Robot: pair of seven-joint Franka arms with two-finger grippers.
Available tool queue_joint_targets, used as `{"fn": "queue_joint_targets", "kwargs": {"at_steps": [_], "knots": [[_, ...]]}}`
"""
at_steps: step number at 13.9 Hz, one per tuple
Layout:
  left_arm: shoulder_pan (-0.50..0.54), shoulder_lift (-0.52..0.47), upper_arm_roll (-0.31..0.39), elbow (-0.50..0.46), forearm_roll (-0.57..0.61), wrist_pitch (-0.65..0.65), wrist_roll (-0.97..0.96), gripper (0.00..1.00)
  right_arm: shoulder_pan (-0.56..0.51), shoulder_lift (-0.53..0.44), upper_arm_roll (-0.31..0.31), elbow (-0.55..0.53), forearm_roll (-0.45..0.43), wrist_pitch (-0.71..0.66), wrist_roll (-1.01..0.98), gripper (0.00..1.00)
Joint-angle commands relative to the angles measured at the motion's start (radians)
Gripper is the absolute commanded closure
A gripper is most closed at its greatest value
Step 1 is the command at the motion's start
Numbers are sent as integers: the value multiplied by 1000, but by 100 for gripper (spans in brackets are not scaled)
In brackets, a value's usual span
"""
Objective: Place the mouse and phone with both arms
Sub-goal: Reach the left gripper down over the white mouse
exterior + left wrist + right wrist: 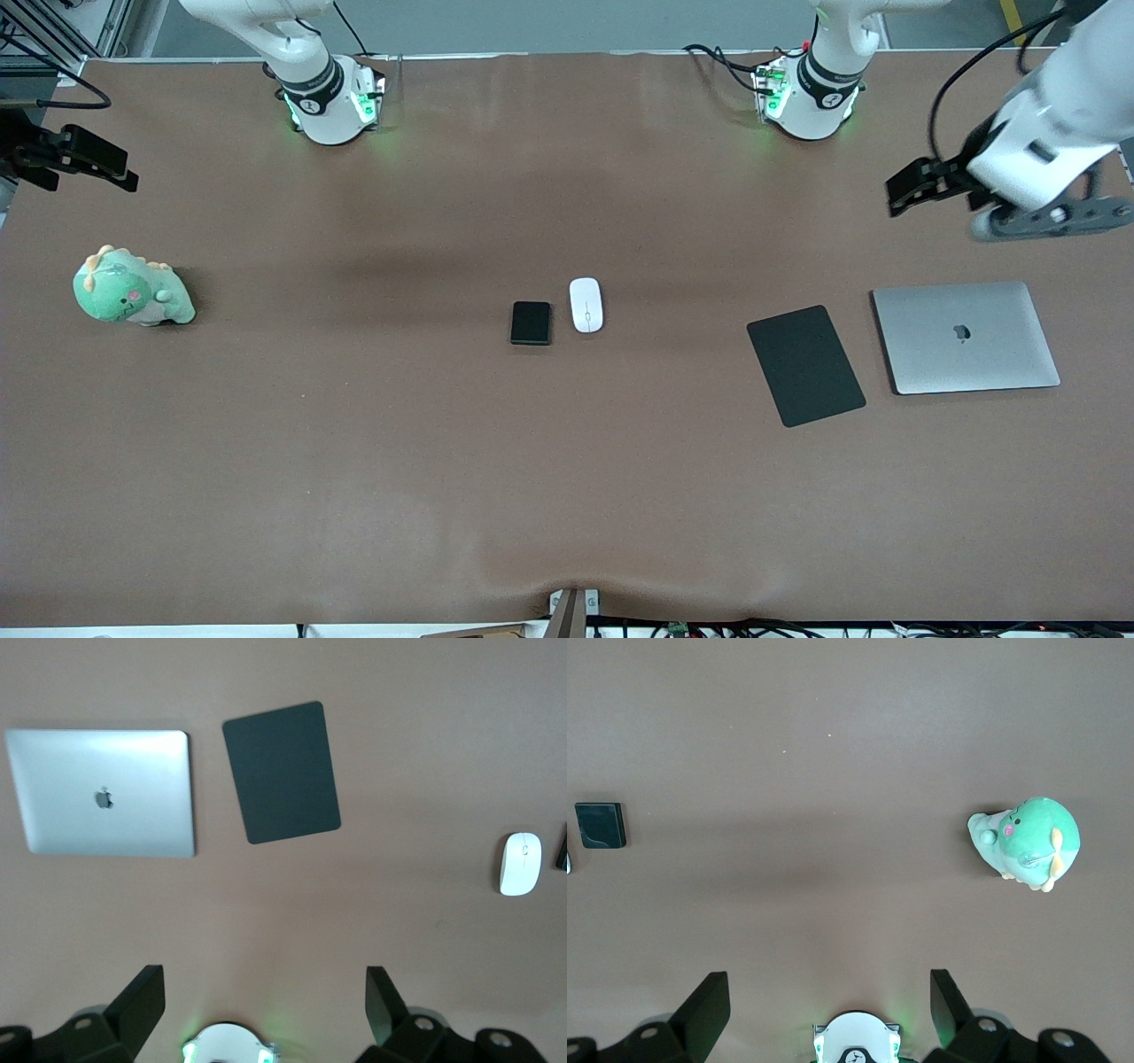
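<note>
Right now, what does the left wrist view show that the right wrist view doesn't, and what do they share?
Only the left wrist view shows the closed laptop and the mouse pad, plus the open left gripper. Only the right wrist view shows the green dinosaur plush and the open right gripper. Both show the brown table; the phone and the mouse each sit at one view's edge, cropped.

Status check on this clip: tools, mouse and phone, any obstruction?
Left tool open, high at its table end. Right tool open, high at its end. Mouse and phone side by side mid-table, untouched. Nothing in the way.
</note>
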Motion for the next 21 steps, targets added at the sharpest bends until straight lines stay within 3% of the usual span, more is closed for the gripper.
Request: {"fn": "queue_joint_targets", "kwargs": {"at_steps": [1,5,11,14,21], "knots": [[-5,81,-71,18,11,91,-52,0,11,1,-9,7,-2,-7,-1,0],[-40,207,-171,16,12,199,-147,0,14,0,-9,7,-2,-9,-3,0],[-227,421,-166,8,23,442,-363,0,3,7,-9,8,-2,-7,-3,0],[-296,520,-168,10,118,536,-525,0,-1,13,-9,10,-2,-4,-3,0],[-400,665,-160,10,170,742,-602,0,-4,44,-5,13,-7,4,-3,0]]}}
